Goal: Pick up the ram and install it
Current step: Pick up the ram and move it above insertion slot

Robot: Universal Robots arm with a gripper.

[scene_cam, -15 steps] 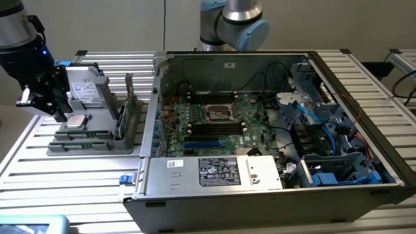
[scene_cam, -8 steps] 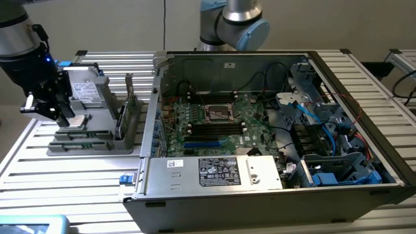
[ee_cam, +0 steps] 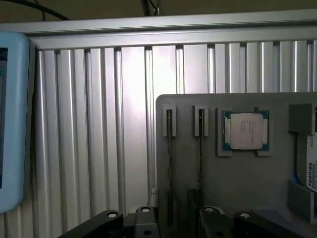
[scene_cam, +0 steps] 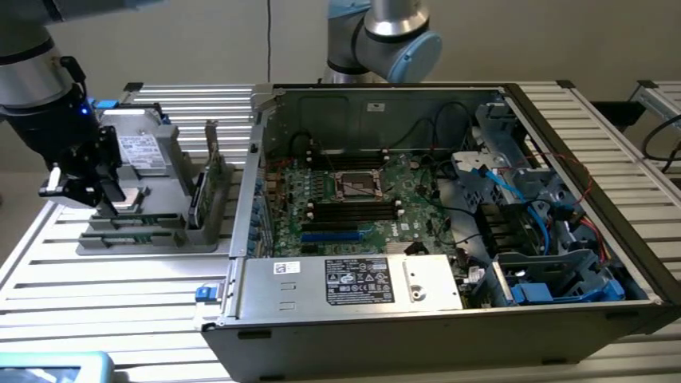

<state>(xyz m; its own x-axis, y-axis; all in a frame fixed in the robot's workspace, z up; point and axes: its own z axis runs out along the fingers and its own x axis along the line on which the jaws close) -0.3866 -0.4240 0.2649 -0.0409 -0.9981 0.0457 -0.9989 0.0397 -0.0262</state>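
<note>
Two ram sticks [ee_cam: 169,148] stand on edge in slots of the grey parts holder [ee_cam: 247,188]. In the wrist view I see them edge-on as thin dark lines, just ahead of my gripper [ee_cam: 176,225]. Its fingers [ee_cam: 108,219] are spread partway with nothing between them, so it is open. In the exterior view my gripper [scene_cam: 94,193] hangs over the holder [scene_cam: 149,239] at the exterior view's left. The upright ram [scene_cam: 199,199] is a little below and in front of it, apart from it. The motherboard [scene_cam: 352,199] lies inside the open computer case [scene_cam: 426,319].
A square silver processor chip [ee_cam: 245,130] sits in a holder pocket beside the ram slots, and a labelled drive [ee_cam: 311,168] lies further along. A pale blue device [ee_cam: 12,124] rests on the slatted aluminium table [ee_cam: 129,124]. A second arm [scene_cam: 383,36] stands behind the case.
</note>
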